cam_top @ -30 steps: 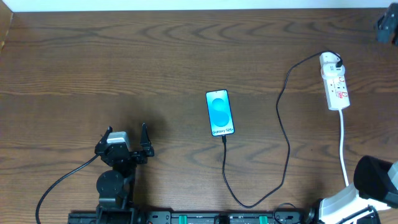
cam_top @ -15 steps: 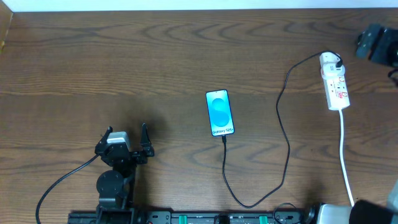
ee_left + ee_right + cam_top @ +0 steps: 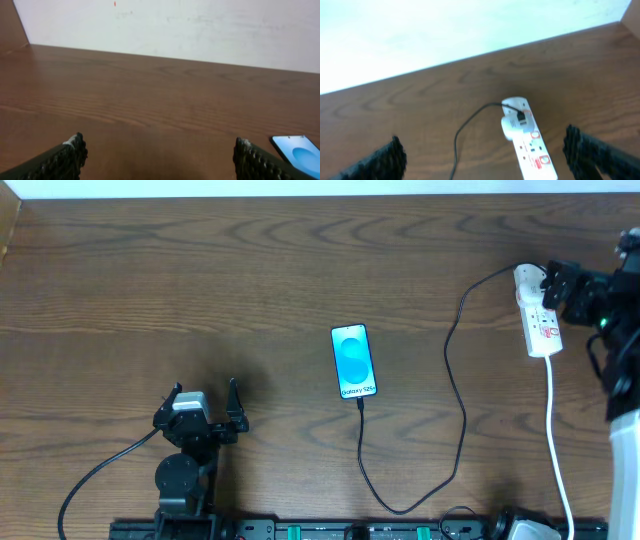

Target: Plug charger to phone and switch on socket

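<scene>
Both pairs of jaws stand wide and hold nothing. In the overhead view the right gripper (image 3: pixel 553 288) is at the upper right of the frame, just beside the upper end of the socket (image 3: pixel 538 315). The socket's long axis runs nearly from top to bottom of the picture, with its white cord leaving at the lower end. The left gripper (image 3: pixel 202 392) waits at the lower left, well apart from the socket, so I judge that the switch belongs to the right arm. The phone (image 3: pixel 354 361) lies in the centre, and the charger (image 3: pixel 460 380) seems to meet its lower edge already, then loops up to the socket. In the left wrist view the left gripper (image 3: pixel 159 155) looks over bare table, and only a corner of the phone (image 3: pixel 298 152) shows at the lower right. In the right wrist view the socket (image 3: pixel 527 137) lies ahead of the right gripper (image 3: pixel 485 155), between the two fingers but nearer the one on the right. It slants toward the bottom edge, with the charger (image 3: pixel 460 131) going off to the left. I cannot tell the position of the switches.
</scene>
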Robot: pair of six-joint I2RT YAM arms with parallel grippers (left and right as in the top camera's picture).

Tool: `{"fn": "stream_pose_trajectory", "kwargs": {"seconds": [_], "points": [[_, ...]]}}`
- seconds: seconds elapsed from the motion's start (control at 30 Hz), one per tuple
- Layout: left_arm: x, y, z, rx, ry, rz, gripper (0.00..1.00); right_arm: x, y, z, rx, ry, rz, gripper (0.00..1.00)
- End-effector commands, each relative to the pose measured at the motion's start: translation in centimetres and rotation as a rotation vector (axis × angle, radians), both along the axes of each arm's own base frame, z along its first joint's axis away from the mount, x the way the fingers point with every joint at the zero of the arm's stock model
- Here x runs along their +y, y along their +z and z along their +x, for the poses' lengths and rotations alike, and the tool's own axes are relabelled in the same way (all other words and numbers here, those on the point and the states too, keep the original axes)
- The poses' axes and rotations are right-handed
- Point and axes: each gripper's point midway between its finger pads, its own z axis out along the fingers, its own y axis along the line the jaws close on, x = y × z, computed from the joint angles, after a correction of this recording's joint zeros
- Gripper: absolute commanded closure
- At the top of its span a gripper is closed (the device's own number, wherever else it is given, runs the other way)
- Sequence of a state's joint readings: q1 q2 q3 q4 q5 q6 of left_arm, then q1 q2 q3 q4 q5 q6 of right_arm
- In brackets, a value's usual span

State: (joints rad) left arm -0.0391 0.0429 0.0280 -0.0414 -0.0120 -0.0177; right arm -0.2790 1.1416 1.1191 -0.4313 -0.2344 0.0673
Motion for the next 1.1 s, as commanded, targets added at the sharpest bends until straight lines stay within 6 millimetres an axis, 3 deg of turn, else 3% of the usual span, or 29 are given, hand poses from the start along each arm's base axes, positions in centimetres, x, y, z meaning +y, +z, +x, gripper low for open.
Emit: {"fn": "stream_pose_trajectory", "kwargs": {"seconds": [0.0, 0.23, 0.5, 0.87, 1.07], "points": [[0.1, -1.6, -0.1, 0.044, 0.002, 0.015, 0.05, 1.5, -0.4, -1.1, -0.058, 0.033, -0.005, 0.01], [0.1, -1.6, -0.1, 0.044, 0.002, 0.015, 0.05, 4.3, -1.2, -3.2, -0.204, 0.099, -0.039, 0.01], [0.1, -1.6, -0.1, 0.044, 0.002, 0.015, 0.05, 5.8, -3.6, -5.6, -0.293, 0.130, -0.057, 0.01], [0.1, -1.6, -0.1, 0.044, 0.002, 0.015, 0.05, 6.1, -7.2, -8.9, -0.381, 0.074, -0.095, 0.01], [0.1, -1.6, -0.1, 0.044, 0.002, 0.015, 0.05, 6.2, -8.2, -10.5, -0.440, 0.055, -0.106, 0.01]]}}
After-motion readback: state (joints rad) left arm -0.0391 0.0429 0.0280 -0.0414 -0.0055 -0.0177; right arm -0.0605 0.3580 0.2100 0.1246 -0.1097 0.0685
